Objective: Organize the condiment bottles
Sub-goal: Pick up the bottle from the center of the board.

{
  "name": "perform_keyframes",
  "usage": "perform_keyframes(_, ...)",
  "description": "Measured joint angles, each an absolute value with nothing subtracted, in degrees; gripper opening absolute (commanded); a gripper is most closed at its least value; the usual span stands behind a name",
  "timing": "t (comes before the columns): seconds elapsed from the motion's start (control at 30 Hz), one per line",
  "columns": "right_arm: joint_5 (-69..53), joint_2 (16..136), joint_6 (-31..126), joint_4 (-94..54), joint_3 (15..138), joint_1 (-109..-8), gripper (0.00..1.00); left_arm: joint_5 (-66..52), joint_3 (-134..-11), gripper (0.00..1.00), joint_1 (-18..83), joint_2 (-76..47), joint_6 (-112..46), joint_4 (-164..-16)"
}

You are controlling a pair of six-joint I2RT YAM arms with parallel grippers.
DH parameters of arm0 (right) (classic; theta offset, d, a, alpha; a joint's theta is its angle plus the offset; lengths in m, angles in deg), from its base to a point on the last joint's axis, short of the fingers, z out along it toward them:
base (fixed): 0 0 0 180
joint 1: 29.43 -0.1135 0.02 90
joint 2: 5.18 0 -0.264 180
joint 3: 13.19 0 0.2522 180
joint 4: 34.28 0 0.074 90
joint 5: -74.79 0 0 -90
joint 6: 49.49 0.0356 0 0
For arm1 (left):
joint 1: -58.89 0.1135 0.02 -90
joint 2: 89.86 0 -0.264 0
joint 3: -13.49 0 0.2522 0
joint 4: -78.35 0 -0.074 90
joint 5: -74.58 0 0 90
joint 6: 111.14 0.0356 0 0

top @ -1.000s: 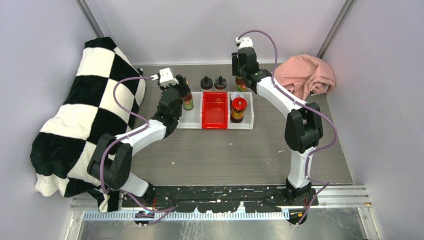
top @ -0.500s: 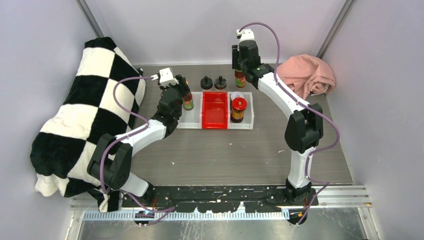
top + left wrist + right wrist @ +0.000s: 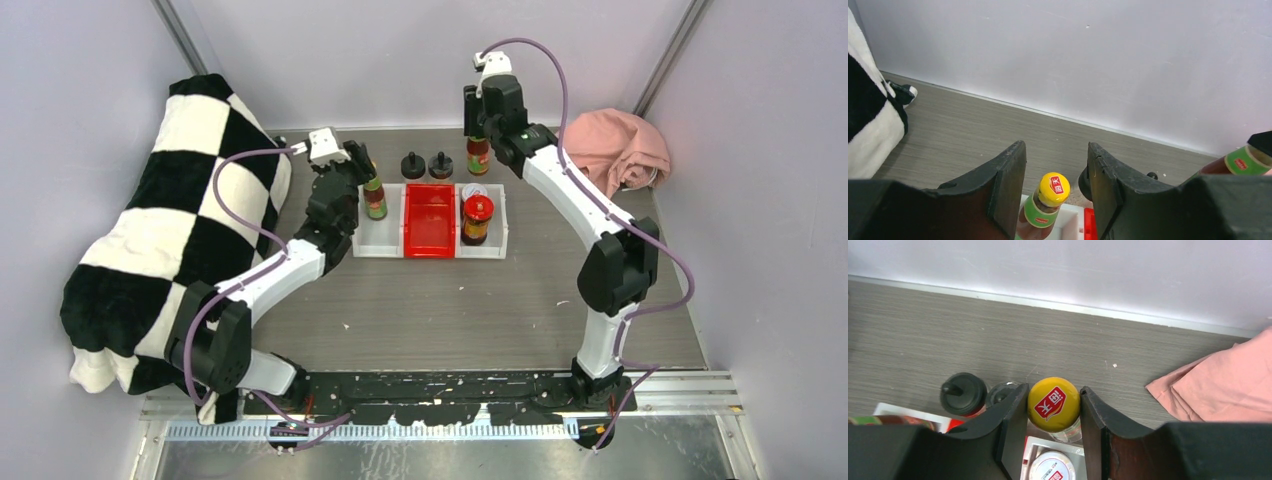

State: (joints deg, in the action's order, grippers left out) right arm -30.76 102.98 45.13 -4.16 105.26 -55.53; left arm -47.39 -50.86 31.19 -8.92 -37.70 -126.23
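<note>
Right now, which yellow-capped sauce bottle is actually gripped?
The rear-right bottle: right gripper clamps its cap. The other bottle stands in the left white bin, left gripper open above it.

table point(image 3: 450, 300): grey wood-grain board, matt
wall point(image 3: 1073, 60): smooth, matt, pale
blanket point(image 3: 170, 220): thick fleecy cloth, checked
pink cloth point(image 3: 610, 150): soft, thin, crumpled fabric
red bin point(image 3: 430, 225): smooth glossy plastic
white bin point(image 3: 378, 240): smooth plastic, slight sheen
sauce bottle point(image 3: 1053, 404): glossy yellow plastic cap, clear neck
shaker lid point(image 3: 963, 393): black plastic, matt
jar lid point(image 3: 478, 206): glossy red
gripper fingers point(image 3: 1010, 430): black plastic, matt, faintly ridged
</note>
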Motion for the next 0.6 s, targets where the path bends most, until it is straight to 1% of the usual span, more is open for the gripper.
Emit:
perform_keyframes(0.33,-29.2,95.4,45.4,-4.2,105.3,-56.7,0.01,-47.4,-50.9,0.49,31.2,-10.9,-37.2,-124.6)
perform_keyframes(0.6,-28.6,92.9,45.6,-3.7,105.3,-58.7,0.01,-47.4,-51.4,0.48,31.2,-11.1,-37.2,-123.1)
